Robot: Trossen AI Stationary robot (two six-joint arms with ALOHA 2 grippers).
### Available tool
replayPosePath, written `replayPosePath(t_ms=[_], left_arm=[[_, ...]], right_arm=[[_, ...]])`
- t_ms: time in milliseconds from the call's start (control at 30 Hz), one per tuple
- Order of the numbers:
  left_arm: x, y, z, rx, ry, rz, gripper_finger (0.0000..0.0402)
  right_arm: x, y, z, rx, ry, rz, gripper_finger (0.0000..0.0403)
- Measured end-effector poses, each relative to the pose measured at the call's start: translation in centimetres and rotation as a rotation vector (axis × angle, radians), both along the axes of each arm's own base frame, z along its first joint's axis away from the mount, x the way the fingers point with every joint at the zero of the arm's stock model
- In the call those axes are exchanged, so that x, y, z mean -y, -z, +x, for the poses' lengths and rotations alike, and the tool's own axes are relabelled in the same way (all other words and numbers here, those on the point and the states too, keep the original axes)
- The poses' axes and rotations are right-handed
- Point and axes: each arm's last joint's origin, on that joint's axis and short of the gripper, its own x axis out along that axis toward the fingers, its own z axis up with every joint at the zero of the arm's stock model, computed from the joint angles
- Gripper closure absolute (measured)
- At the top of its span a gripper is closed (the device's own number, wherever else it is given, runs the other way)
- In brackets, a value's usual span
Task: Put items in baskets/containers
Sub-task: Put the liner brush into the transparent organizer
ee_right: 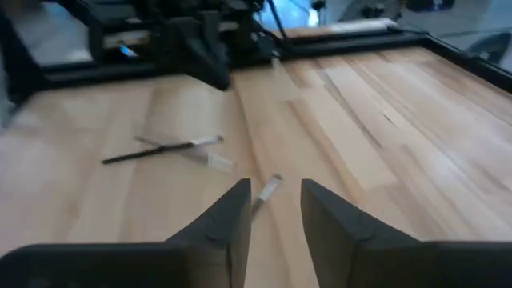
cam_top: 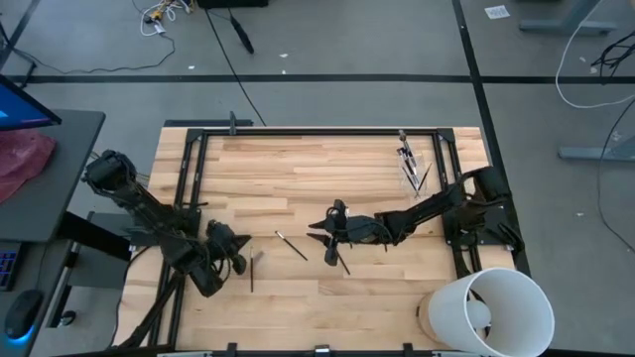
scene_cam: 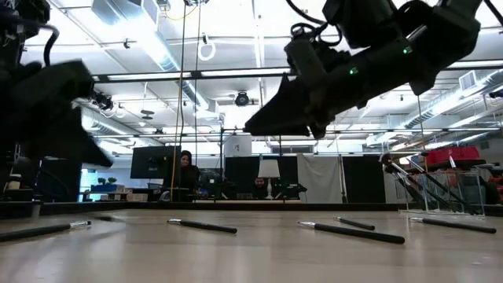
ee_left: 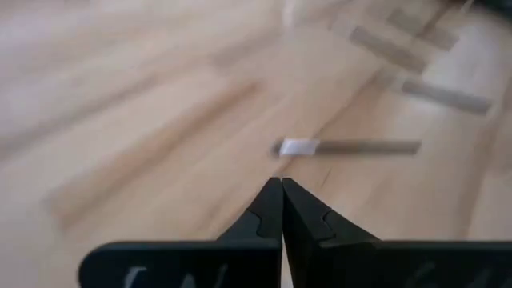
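Wooden planks make up the table [cam_top: 317,188], and only the high view takes in all of it: three loose brushes show on the bare wood and a clear cup [cam_top: 414,165] stands near the far right corner with several more brushes upright in it. One brush [cam_top: 251,271] lies just beside the left gripper [cam_top: 238,260], another brush [cam_top: 292,246] lies at a slant between the two grippers, and a third brush [cam_top: 340,260] sits under the right gripper [cam_top: 319,230]. A big white bucket [cam_top: 493,312] stands at the near right corner, seen in that view alone.

The low view counts differently: five thin dark brushes lie flat in a row across the boards, and it alone shows the room behind, where a person [scene_cam: 186,171] sits at a screen.

The left wrist view shows the left fingers [ee_left: 268,210] pressed together with nothing between them, and a blurred brush with a pale metal collar [ee_left: 298,147] just ahead of their tips. The right wrist view shows the right fingers [ee_right: 232,216] standing apart and empty, hovering above a brush's pale tip [ee_right: 269,188], with another dark-handled brush [ee_right: 164,150] farther off.
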Motion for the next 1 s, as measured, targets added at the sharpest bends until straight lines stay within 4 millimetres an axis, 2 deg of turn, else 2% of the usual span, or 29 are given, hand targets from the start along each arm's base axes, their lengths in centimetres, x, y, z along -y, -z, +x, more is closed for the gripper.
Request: replayPosePath(t_ms=[133,267,467,533,600,767,900,1000], left_arm=[[-0.2,-0.6,1.1,0.013,0.030,0.067,0.0401],[-0.7,-0.4,1.8,-0.065,0.047,0.018,0.0400],[-0.5,-0.7,2.9,-0.102,0.159,-0.015,0.0370],[-0.4,-0.9,3.2,-0.094,0.182,-0.010,0.0358],[-0.4,-1.0,3.4,-0.080,0.188,-0.004,0.0349],[-0.4,-1.0,3.4,-0.070,0.174,0.027,0.0338],[-0.6,-1.1,3.4,-0.058,0.147,0.064,0.0341],[-0.6,-1.1,3.4,-0.043,0.129,0.084,0.0342]], right_arm=[[-1.3,0.8,0.0,0.001,-0.044,0.013,0.0291],[-1.8,1.0,0.0,0.004,-0.043,0.051,0.0291],[-1.8,1.0,0.0,0.010,-0.044,0.065,0.0291],[-2.4,1.2,-0.2,-0.016,-0.113,0.090,0.0291],[-3.8,1.4,-0.7,-0.069,-0.255,0.130,0.0291],[-9.4,0.6,-3.9,-0.212,-0.609,0.280,0.0294],[-12.7,1.2,-6.4,-0.340,-0.684,0.332,0.0305],[-14.3,1.4,-7.7,-0.368,-0.688,0.326,0.0315]])
